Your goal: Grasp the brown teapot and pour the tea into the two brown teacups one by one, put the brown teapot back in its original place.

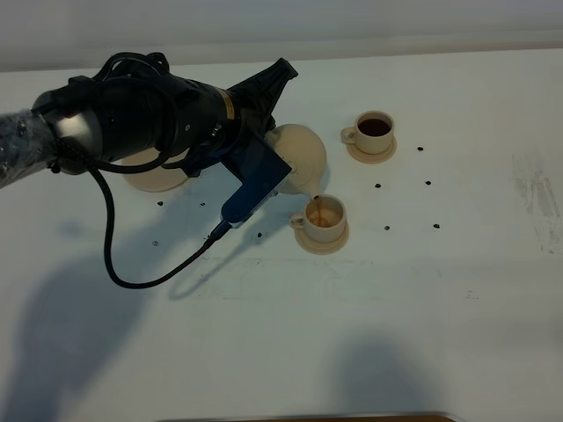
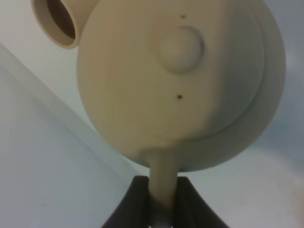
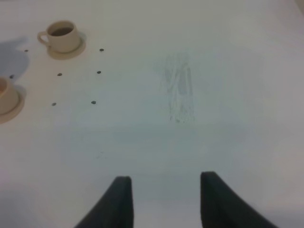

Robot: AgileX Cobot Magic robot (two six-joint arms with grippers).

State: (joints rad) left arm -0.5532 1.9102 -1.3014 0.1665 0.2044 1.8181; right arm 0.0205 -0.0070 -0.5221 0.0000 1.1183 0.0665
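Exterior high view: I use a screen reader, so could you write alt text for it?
The left gripper holds the brown teapot tilted, spout over the nearer teacup, which holds some tea. The farther teacup holds dark tea. A wider saucer shows partly under the arm, on a white table.

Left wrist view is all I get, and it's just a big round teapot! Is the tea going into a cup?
Observer: Yes. The brown teapot is tipped with its spout over the near teacup, which has tea in it.
Operator: What about the other cup?
Observer: The far teacup already holds dark tea.
Operator: Where's the other arm?
Observer: The right gripper hangs open above the table, holding nothing.
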